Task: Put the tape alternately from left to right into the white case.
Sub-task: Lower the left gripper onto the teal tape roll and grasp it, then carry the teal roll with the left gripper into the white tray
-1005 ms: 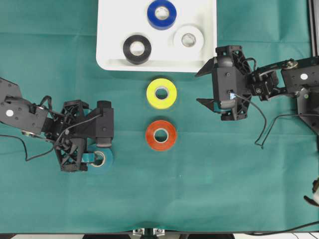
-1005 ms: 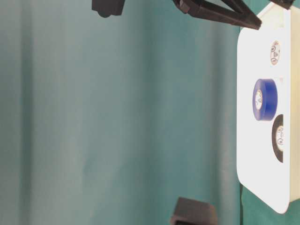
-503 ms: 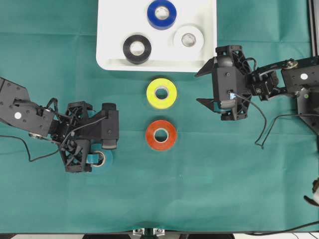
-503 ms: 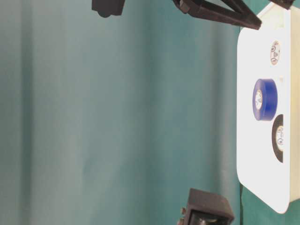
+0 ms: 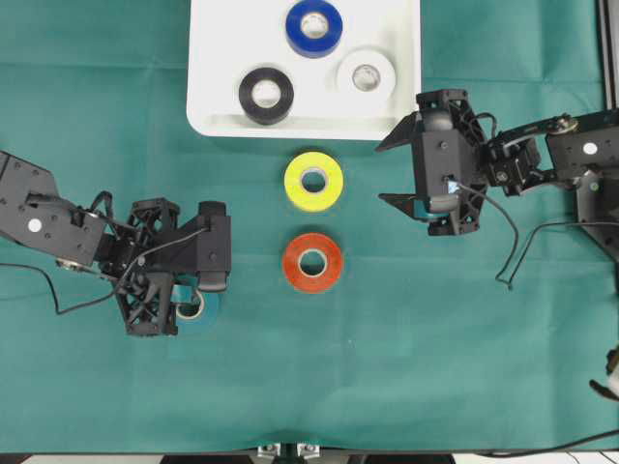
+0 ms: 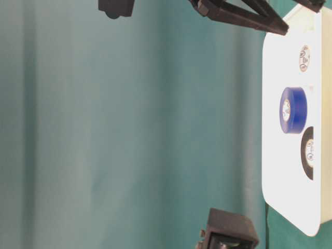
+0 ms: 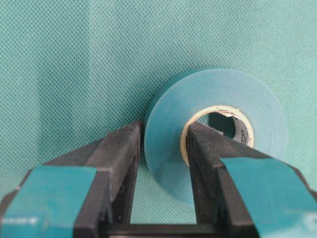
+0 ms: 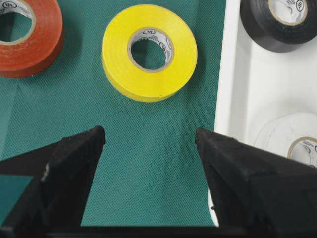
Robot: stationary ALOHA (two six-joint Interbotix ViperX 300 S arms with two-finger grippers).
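The left gripper (image 7: 161,144) pinches the light, stiff teal roll's (image 7: 218,124) wall; the right gripper (image 8: 148,141) gapes, empty.

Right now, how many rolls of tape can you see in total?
6. In the white case: blue roll, white roll, black roll. On the cloth: yellow roll, red roll, and a teal roll clamped by the left gripper. Others may be hidden.

text: "UL" marks | on: yellow tape (image 8: 149,51) core, black tape (image 8: 282,20) core
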